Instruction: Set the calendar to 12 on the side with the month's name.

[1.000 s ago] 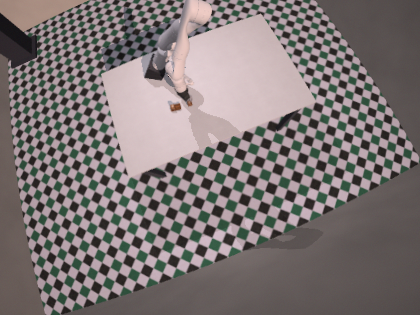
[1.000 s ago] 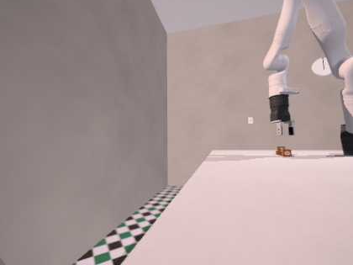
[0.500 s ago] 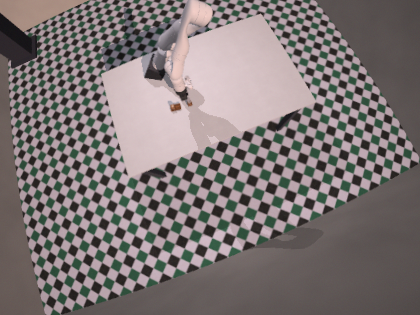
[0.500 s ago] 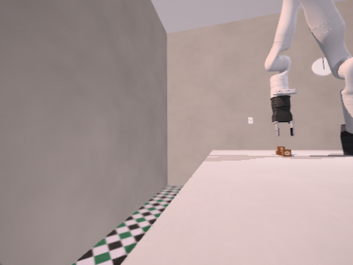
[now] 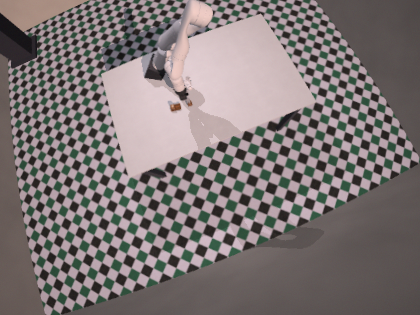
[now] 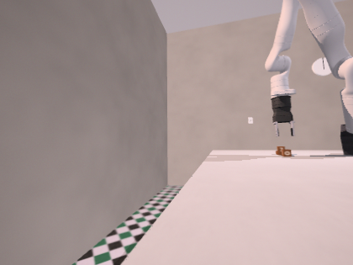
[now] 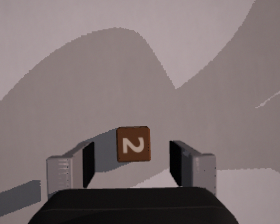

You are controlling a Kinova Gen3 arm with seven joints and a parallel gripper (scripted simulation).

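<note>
A brown cube [image 5: 189, 103] [image 6: 287, 153] [image 7: 133, 144] sits alone on the table. In the wrist view its top face shows a white 2, turned about a quarter turn; in the exterior view a side face shows a round pale digit, too small to read surely. The brown tray [image 5: 177, 107] [image 6: 280, 152] stands a short way from it and is outside the wrist view. What it holds is too small to read. My gripper [image 5: 187, 99] [image 6: 285, 135] [image 7: 132, 157] is open and empty, pointing down above the lone cube, whose sides look roughly parallel to the fingers.
The white table [image 5: 240, 54] [image 6: 235, 209] carries the arm's dark base [image 5: 154, 69] behind the gripper. The arm's shadow falls across the table around the cube. The tray is the nearest obstacle beside the gripper.
</note>
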